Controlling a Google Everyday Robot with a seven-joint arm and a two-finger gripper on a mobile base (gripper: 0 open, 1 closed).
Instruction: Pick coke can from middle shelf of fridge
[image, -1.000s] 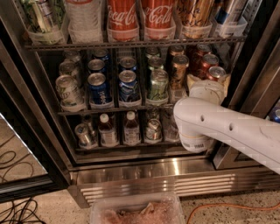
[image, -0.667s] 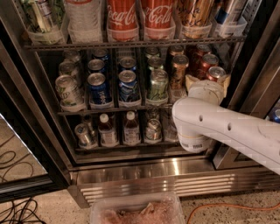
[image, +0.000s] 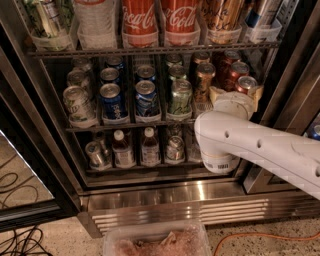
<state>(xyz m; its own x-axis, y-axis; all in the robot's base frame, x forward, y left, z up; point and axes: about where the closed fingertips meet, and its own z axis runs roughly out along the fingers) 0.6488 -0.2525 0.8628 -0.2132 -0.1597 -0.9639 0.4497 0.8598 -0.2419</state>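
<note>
The fridge (image: 200, 202) stood open, racks packed with drinks, and my gripper (image: 237, 96) sat at the right end of the middle shelf (image: 125, 125), right up against the coke can (image: 246, 84) at the front there, though honestly I couldn't tell if it was clamped on or not.

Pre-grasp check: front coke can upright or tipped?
Upright: coke can stands silver top up on the middle shelf; gripper is at it.

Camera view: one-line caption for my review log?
Gripper at the front coke can, right end of the middle shelf in the fridge.
</note>
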